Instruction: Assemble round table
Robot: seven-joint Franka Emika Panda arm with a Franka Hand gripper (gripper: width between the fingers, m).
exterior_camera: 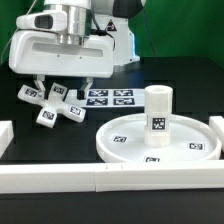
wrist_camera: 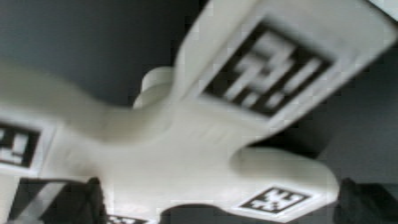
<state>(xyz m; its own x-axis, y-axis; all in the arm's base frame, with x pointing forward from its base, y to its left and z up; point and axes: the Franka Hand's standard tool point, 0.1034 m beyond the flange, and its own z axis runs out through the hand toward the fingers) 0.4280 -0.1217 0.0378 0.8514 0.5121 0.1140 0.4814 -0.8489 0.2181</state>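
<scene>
The white cross-shaped four-arm piece (exterior_camera: 52, 103) lies on the black table at the exterior view's left and fills the wrist view (wrist_camera: 178, 120), its square markers facing up. My gripper (exterior_camera: 63, 88) hangs low right over it, jaws spread, with a dark finger (wrist_camera: 50, 203) on either side of the piece; I cannot tell whether they touch it. The large rimmed round disc (exterior_camera: 112, 148) lies flat at the exterior view's right. The thick cylindrical leg (exterior_camera: 158, 113) stands upright at its hub.
The marker board (exterior_camera: 110, 97) lies flat behind the cross piece, between it and the disc. Long white border bars run along the front (exterior_camera: 100, 180), the left (exterior_camera: 5, 135) and the right (exterior_camera: 216, 125) of the work area.
</scene>
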